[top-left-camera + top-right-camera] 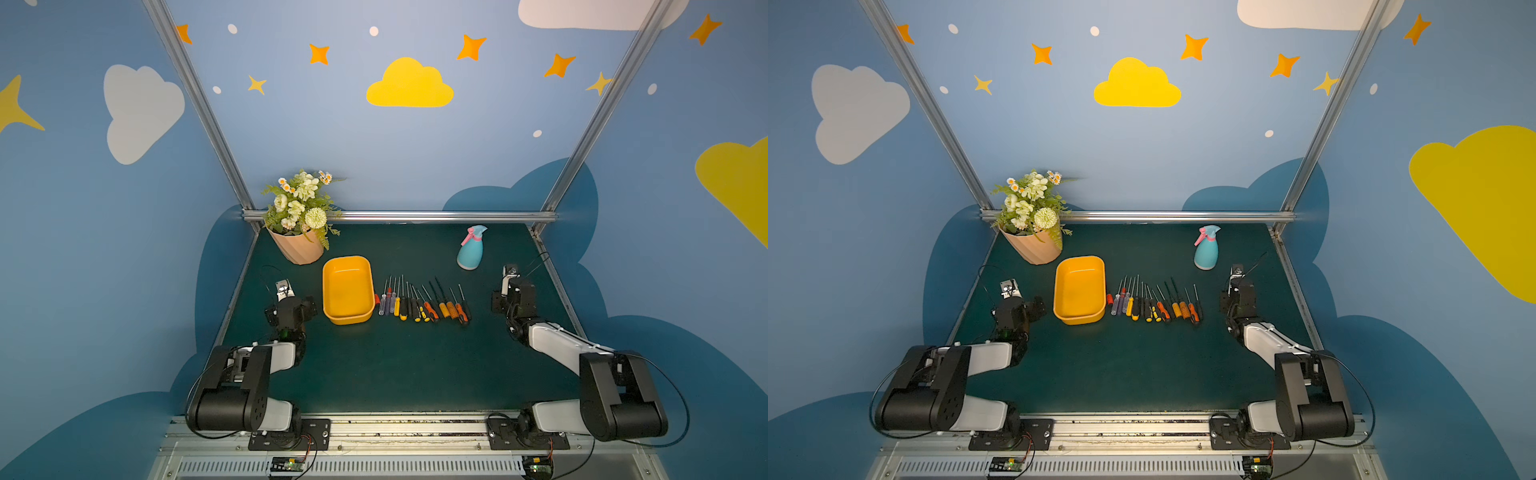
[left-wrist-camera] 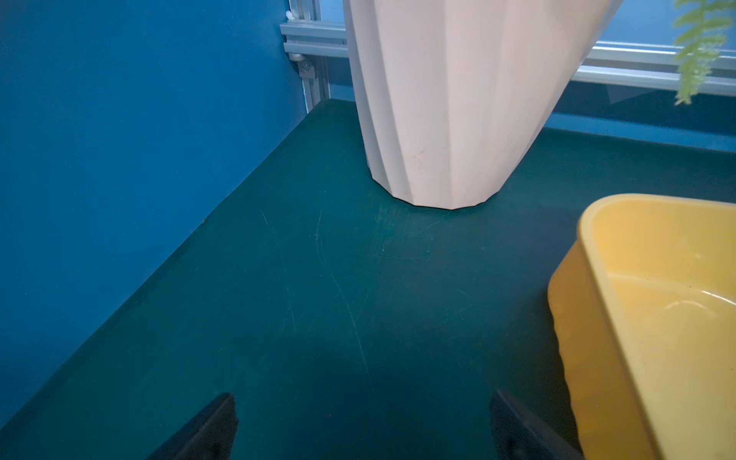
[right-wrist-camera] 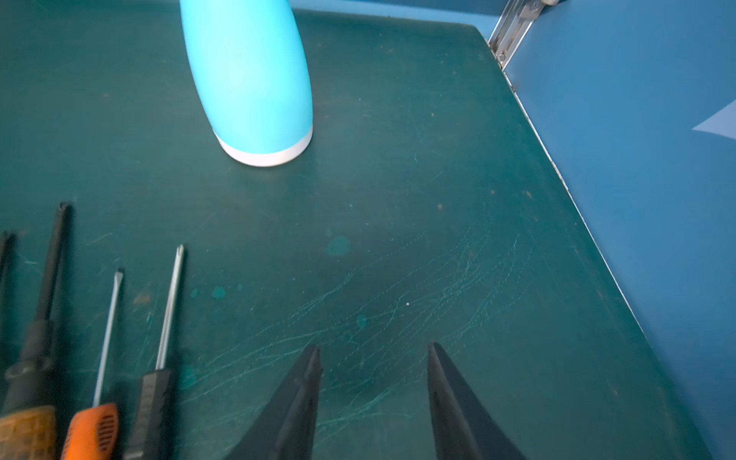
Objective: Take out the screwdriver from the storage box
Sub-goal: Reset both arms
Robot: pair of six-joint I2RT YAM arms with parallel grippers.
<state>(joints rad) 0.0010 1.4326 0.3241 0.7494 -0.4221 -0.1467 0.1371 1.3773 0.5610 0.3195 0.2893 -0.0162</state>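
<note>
Yellow storage box [image 1: 347,291] bare inside; screwdrivers [image 1: 424,305] in a row on worktop [image 1: 395,365] just beside it. Left hand [image 2: 362,398] spread wide, right hand [image 3: 374,346] part open, both empty. Likely finished: pull back gently, avoid nudging the row.

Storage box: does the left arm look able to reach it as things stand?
Probably yes. The left gripper, jaws open, sits just beside the storage box, with only bare table between them. The flowerpot stands farther back, off the path.

Storage box [image 2: 585,350] glossy plastic; table mat [image 2: 318,298] matt, scratched.
</note>
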